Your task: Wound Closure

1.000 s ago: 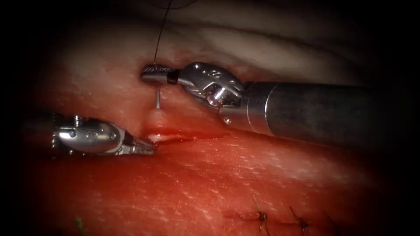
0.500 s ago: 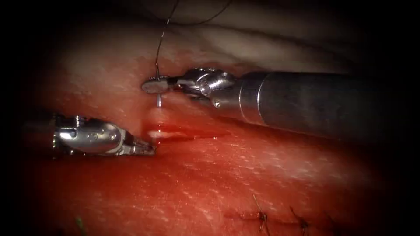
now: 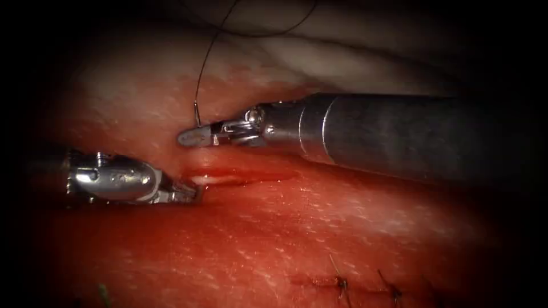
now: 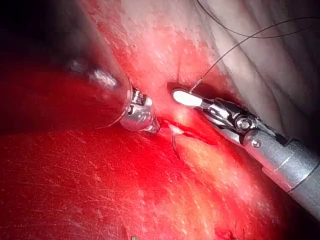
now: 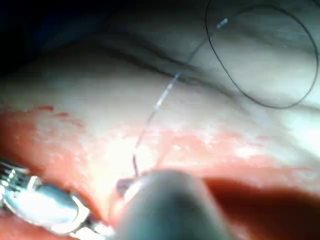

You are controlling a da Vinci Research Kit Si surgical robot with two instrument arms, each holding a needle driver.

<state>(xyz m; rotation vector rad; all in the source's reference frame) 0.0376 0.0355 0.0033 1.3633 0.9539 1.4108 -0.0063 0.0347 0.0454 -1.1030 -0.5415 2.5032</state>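
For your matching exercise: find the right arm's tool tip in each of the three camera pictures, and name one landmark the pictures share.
Endoscope view: the right tool lies just above the left end of the cut, shut on the needle's tail.
Left wrist view: its tip lies opposite the left tool, across the cut.
Right wrist view: its tip lies where the thread comes down.
Shared landmark: the thread rising from those jaws.

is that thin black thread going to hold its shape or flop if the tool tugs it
The thin black thread probably flops: it lies in a loose loop over the pale tissue. Near the curved steel needle's tail, held by the right tool, it runs straighter, so it likely follows a pull easily.
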